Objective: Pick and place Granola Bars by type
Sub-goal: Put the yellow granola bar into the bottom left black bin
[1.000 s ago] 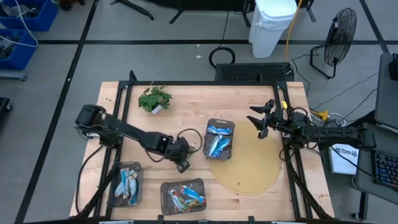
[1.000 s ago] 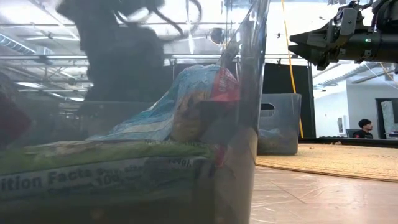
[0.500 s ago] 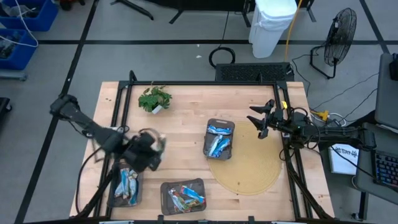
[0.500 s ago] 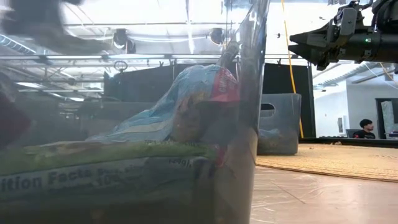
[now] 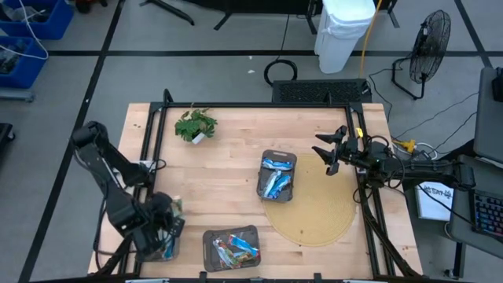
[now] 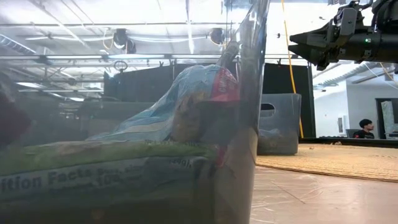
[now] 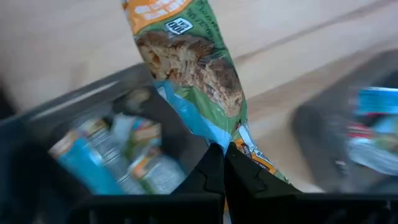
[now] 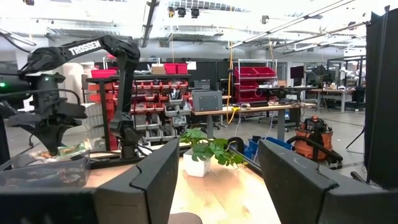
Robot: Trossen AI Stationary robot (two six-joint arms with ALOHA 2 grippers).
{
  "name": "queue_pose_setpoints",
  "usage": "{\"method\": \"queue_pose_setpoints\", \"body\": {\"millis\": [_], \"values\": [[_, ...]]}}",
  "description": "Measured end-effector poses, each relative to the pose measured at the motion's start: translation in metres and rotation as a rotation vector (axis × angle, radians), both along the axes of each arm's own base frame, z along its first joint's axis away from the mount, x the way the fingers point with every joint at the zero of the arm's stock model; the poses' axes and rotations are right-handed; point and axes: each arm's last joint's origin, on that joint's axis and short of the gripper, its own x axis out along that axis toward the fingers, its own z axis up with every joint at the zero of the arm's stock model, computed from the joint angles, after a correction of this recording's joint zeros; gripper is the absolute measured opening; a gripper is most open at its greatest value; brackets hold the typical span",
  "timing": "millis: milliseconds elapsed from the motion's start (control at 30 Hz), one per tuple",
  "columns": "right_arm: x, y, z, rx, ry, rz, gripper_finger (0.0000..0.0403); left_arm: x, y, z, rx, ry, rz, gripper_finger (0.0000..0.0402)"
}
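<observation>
Clamping a green-wrapped granola bar (image 7: 186,68) between shut fingers, my left pincer (image 5: 161,228) had swung from mid-table to the lower-left tray (image 5: 146,253) within the past second, hanging just over the blue-and-white bars (image 7: 93,155) there. I judged a drop was due, if the type matched. My right pincer (image 5: 328,153) waited wide at centre right. Readable: "TROSSEN" on the arm (image 8: 87,48); "ition Facts" on a wrapper (image 6: 37,180).
</observation>
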Motion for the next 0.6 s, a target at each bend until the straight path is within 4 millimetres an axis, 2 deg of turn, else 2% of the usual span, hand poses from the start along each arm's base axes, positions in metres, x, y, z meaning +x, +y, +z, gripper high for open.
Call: {"method": "queue_pose_setpoints", "body": {"millis": [133,400,600], "values": [[0.000,0.000,0.000,0.000,0.000,0.000,0.0210,-0.005,-0.010,0.000,0.004,0.062,0.045,0.0001],[0.000,0.000,0.000,0.000,0.000,0.000,0.0210,-0.006,-0.040,0.018,-0.069,0.161,0.077,0.0000],[0.000,0.000,0.000,0.000,0.001,0.000,0.0210,-0.009,-0.057,0.009,-0.106,0.302,0.110,0.0001]]}}
